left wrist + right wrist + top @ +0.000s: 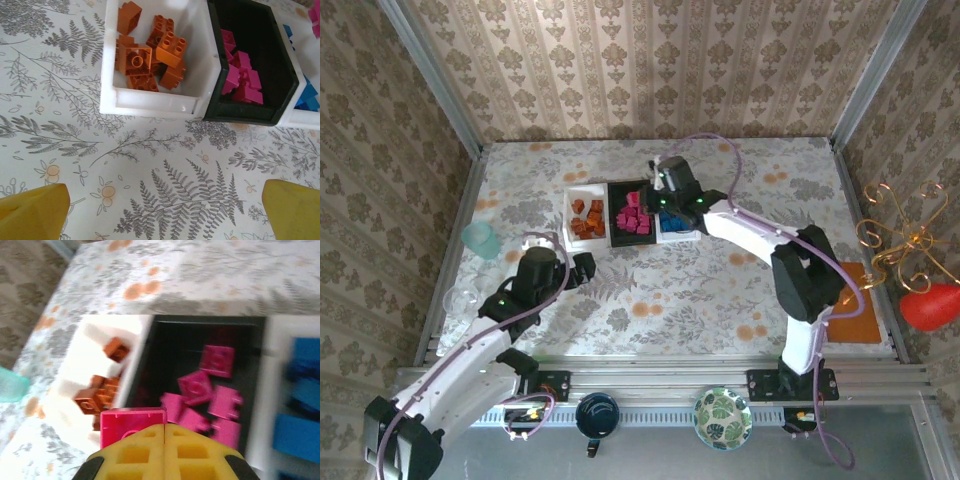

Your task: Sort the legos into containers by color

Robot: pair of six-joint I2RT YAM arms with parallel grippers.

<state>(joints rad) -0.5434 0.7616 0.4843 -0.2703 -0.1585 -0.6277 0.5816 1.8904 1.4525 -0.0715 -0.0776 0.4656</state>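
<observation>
Nearest, left gripper (160, 215), jaws wide apart and empty, above fern-printed tablecloth (175, 165), at 7 to 8 o'clock of three trays. From left: white tray (150, 102) with about seven orange bricks (137, 60); black tray (240, 119) with some six magenta bricks (217, 360); second white tray (260, 390) with blue bricks (300, 435), too blurred for counting. Right gripper (165, 432) over black tray, jaws pressed together, pinching one magenta brick (131, 421) by its wall. Damask wallpaper (650, 60) around.

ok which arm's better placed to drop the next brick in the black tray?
Right. The right jaws are shut on a magenta brick at the black tray; likely just a release. The left jaws stand open, empty, nearer the front.
</observation>
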